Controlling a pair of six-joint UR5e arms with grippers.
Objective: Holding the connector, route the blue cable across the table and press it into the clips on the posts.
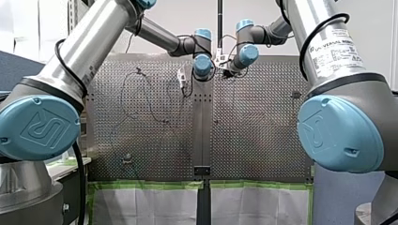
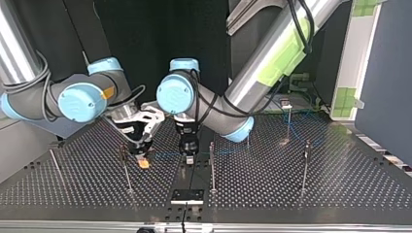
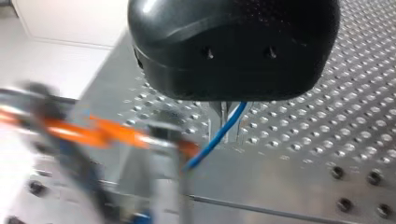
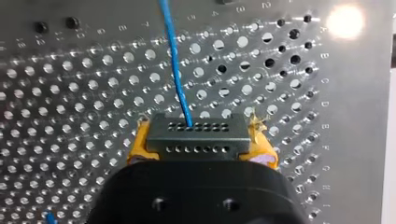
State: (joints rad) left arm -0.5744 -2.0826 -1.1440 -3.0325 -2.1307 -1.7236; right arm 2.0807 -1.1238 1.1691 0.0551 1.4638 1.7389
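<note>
I have the perforated tabletop [image 2: 340,184] in all views, with both arms reaching to its middle. In the top view my left arm [image 2: 272,58] comes in from the upper right and my right arm [image 2: 29,97] from the left, and their wrists hang close together above the centre seam. The right gripper [image 2: 142,158] and the left gripper [image 2: 188,154] both point down, near each other but apart. Thin upright posts stand around them: one post [image 2: 126,170] is just beside the right gripper, another [image 2: 212,165] is just beside the left gripper, and a third [image 2: 305,165] is well off toward that view's right. The clips on their tops are too small for me to read. In the right wrist view the right gripper's yellow pads [image 4: 137,147] are clamped on the two ends of the black connector [image 4: 196,135], which is held well above the tabletop. The blue cable [image 4: 175,60] leaves the connector's face and runs straight ahead over the holes. In the left wrist view the left gripper's metal fingers [image 3: 218,116] are drawn together on that cable, which passes between them and slants down toward the blurred orange of the other gripper.
</note>
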